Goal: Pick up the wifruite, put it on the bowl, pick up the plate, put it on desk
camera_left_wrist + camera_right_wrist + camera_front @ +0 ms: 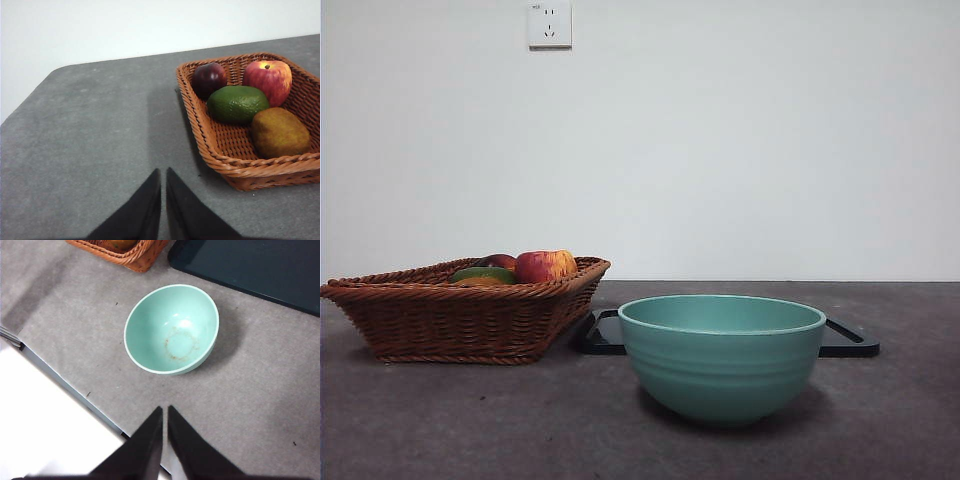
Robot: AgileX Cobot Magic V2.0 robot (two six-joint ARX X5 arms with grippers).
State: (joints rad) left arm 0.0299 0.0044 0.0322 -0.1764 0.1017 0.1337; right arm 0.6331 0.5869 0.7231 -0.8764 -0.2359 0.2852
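Still untouched: wifruite lies in wicker basket, ahead and well apart from left fingers, nearly closed, empty; the nearer arm. Right fingers likewise, short of bowl.

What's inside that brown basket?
The wicker basket holds four fruits: red-yellow apple, dark plum, green fruit, brownish wifruite. Anything beneath them is hidden.
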